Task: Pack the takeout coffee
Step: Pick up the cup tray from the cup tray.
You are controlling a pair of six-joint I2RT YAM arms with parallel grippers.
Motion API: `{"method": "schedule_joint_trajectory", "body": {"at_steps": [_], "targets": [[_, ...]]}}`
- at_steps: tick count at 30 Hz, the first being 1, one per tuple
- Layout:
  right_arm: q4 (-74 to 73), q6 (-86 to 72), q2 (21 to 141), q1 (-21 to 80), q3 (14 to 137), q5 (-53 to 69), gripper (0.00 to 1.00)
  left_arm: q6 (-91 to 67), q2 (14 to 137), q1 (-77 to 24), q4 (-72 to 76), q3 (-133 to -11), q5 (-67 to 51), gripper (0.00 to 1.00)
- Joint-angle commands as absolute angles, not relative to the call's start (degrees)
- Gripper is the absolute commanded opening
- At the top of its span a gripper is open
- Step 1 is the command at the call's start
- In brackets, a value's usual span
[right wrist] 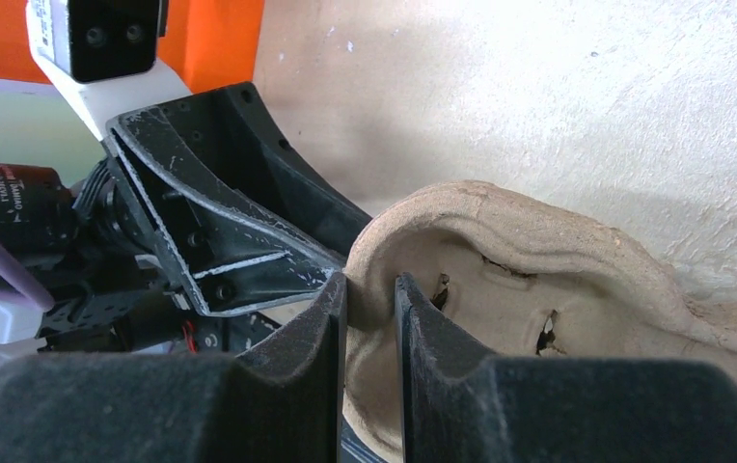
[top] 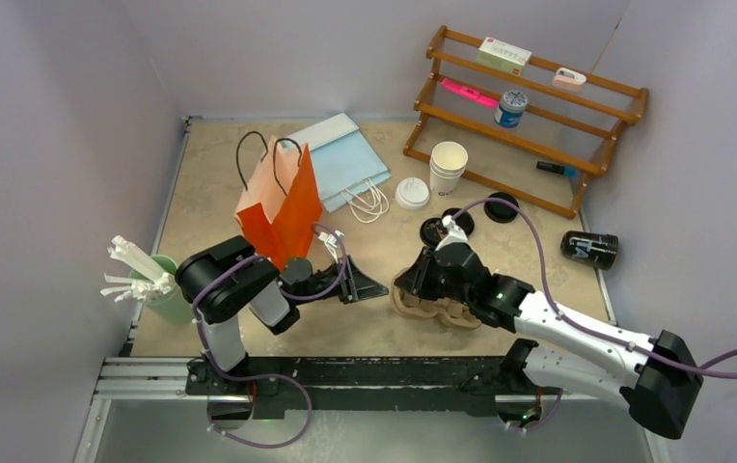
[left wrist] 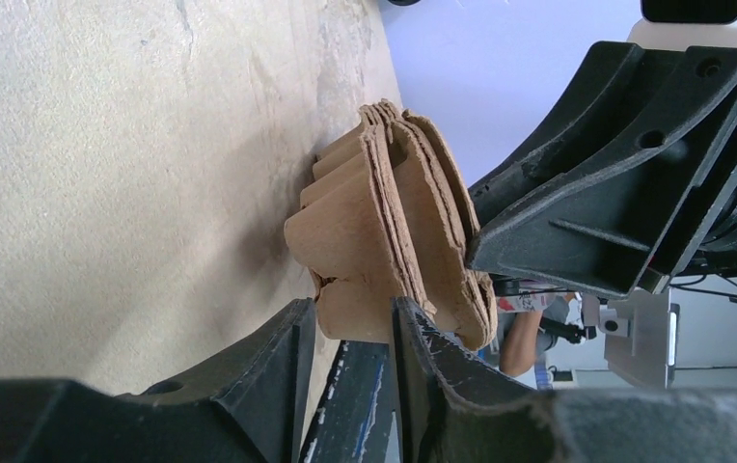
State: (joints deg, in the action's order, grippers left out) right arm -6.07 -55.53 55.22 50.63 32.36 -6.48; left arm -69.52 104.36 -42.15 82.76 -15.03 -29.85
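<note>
A black paper cup (top: 588, 249) with white print lies on its side at the right. Three black lids (top: 432, 230) (top: 459, 220) (top: 502, 207) lie behind the arms. My right gripper (top: 411, 282) (right wrist: 369, 289) is shut on the rim of a brown pulp carrier (top: 434, 307) (right wrist: 538, 260). My left gripper (top: 384, 289) (left wrist: 350, 313), turned on its side, has its fingers part open at the left end of the carrier stack (left wrist: 394, 231). In the right wrist view the left gripper (right wrist: 220, 231) sits just left of the carrier.
An orange paper bag (top: 280, 203) stands behind the left arm, with blue bags (top: 345, 159) lying flat beyond it. Stacked white cups (top: 448, 166) and a white lid (top: 411, 193) are mid-back. A wooden rack (top: 529, 106) stands at back right, and a green cup (top: 160, 289) at left.
</note>
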Motion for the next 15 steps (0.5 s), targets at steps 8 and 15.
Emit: {"method": "schedule_joint_trajectory", "body": {"at_steps": [8, 15], "targets": [[-3.3, -57.4, 54.2, 50.9, 32.0, -5.8, 0.13, -72.0, 103.6, -43.8, 96.3, -15.2, -30.6, 0.41], [-3.0, -57.4, 54.8, 50.9, 31.8, -5.5, 0.14, -73.7, 103.7, -43.9, 101.8, -14.7, -30.7, 0.38]]}}
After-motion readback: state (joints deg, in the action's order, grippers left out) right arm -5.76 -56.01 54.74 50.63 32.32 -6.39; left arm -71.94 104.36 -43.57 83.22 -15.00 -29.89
